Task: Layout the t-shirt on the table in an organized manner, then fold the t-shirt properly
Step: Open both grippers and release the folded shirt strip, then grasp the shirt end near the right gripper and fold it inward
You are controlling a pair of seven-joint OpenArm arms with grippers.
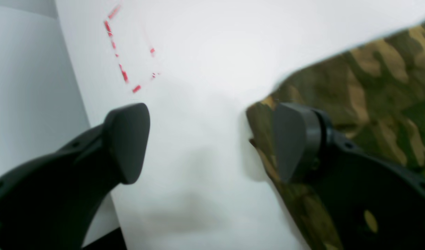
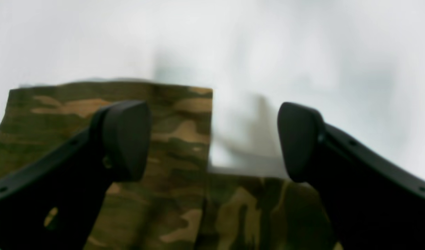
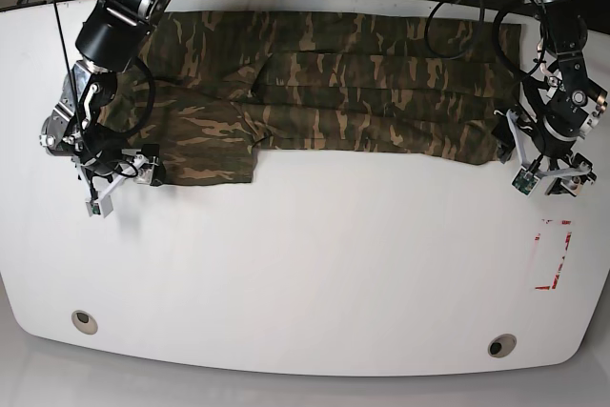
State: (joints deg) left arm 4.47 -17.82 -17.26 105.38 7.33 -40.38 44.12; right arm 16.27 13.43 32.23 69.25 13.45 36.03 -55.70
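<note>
My left gripper [image 1: 212,142] and right gripper [image 2: 214,140] both gape, holding nothing (no containers here); the t-shirt [image 3: 324,102] lies spread along the table's [image 3: 315,274] far side.

Open white table [image 3: 305,274] from 3 through 6 to 9 o'clock of the base view: nothing on it but two grommet holes [image 3: 84,321] near the front edge and flat red marks [image 3: 555,254] at 4 o'clock. Easy passage there for either arm.

The shirt [image 3: 324,92] blocks the far strip, 10 to 2 o'clock, lying low and flat. Cables hang beyond the far edge at 12 to 1.

My left gripper [image 1: 212,142], jaws wide: bare table between them, one finger [image 1: 295,139] over the cloth edge.

My right gripper [image 2: 214,139], jaws wide: cloth corner and table in the gap.
</note>
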